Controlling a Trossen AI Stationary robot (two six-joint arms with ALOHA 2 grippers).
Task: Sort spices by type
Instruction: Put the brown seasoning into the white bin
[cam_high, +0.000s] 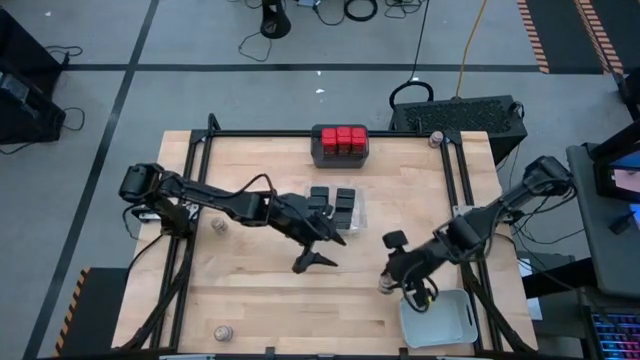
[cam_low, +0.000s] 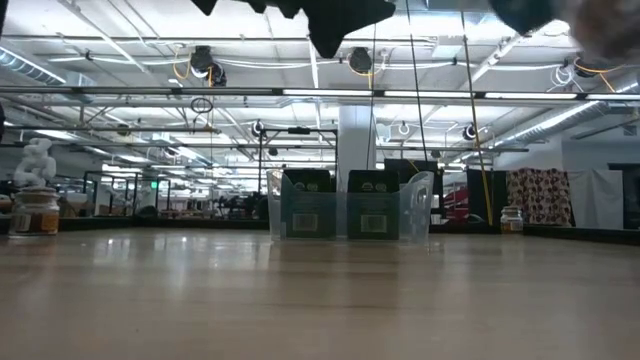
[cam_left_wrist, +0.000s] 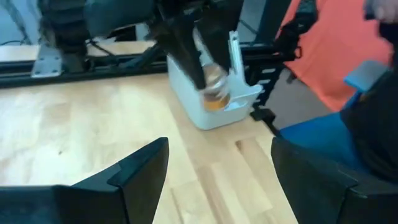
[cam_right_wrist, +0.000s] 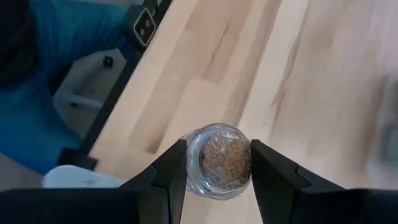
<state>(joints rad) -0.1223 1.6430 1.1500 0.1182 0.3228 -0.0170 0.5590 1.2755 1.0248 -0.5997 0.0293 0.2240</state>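
My right gripper is shut on a round clear jar of brown spice, just left of the pale grey tray near the table's near right corner. My left gripper hangs open over bare wood at mid-table, touching nothing. Red-topped containers fill a dark tray at the far edge. Black boxes stand in a clear tray. Three more jars stand on the table. My right gripper pinches the jar's round side wall between its two fingers, one on each side. The fingers come slanting down from above. The jar is lifted clear of the table; in the left wrist view it shows beside the pale tray's rim.
The dark tray sits at the middle of the far edge, the clear tray just nearer. Black frame rails run along the table's left and right sides. Bare wood lies between the two grippers and along the near edge.
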